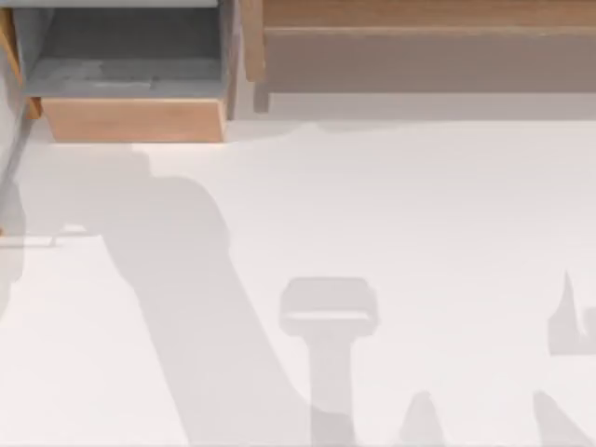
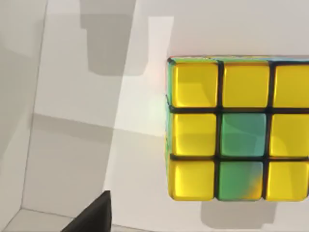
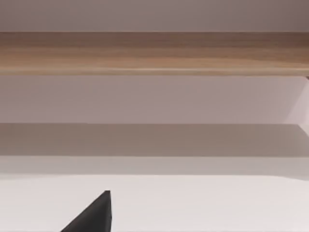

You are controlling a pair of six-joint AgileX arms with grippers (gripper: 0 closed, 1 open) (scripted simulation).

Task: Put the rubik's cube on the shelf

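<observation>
The rubik's cube [image 2: 239, 128] is close up in the left wrist view. Its facing side is mostly yellow tiles, with two green ones in the middle column and dark lines between. It is over a white surface and casts a small shadow by one edge. A dark part of my left gripper [image 2: 91, 217] sits at the picture's edge, apart from the cube. The shelf [image 1: 428, 56] runs along the table's back right in the top view, a light-brown ledge with a grey-brown front. The right wrist view faces the shelf's wooden edge [image 3: 154, 53], with a dark part of my right gripper [image 3: 91, 215] in front of it.
A grey box-like compartment with a wooden front [image 1: 130, 119] stands at the back left. The white table [image 1: 419, 205] stretches from the shelf to the front. Grey shadows of the arms lie across its left and front parts.
</observation>
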